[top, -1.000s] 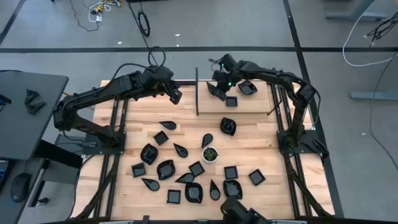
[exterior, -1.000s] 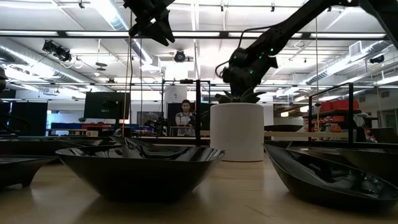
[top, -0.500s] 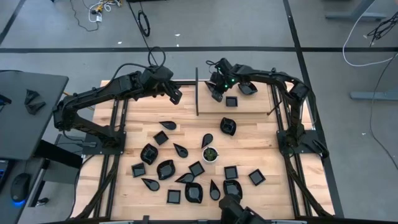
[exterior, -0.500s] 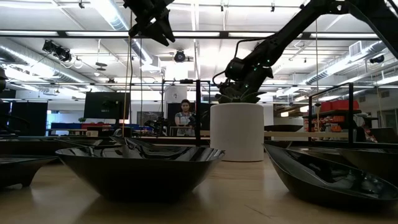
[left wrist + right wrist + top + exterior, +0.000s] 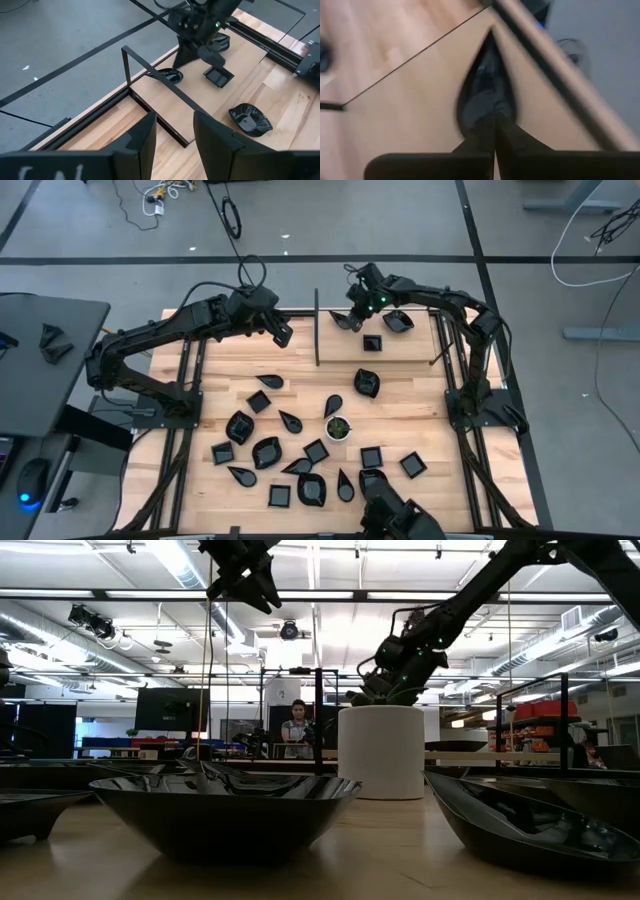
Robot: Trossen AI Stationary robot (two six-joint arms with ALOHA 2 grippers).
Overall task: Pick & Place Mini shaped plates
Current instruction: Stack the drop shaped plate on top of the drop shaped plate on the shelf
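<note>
Because the plates (image 5: 300,450) are shiny, hard and thin, a rim pinch suits. Most lie at 6 o'clock on the desk (image 5: 400,415). The right gripper (image 5: 352,318), at 12 o'clock, pinches one plate (image 5: 482,97); the left gripper (image 5: 172,142) hangs open.

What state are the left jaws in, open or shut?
Open: the left wrist view shows the left gripper's jaws apart, nothing between them.

Standing upright across the back of the table (image 5: 400,395): a thin black divider frame (image 5: 317,328), blocking straight passage between the two back sections. Lying open behind the left side of it: bare wood. Crowding the front half: mini shaped plates (image 5: 300,455) and a white cup (image 5: 339,427), leaving only narrow gaps.
</note>
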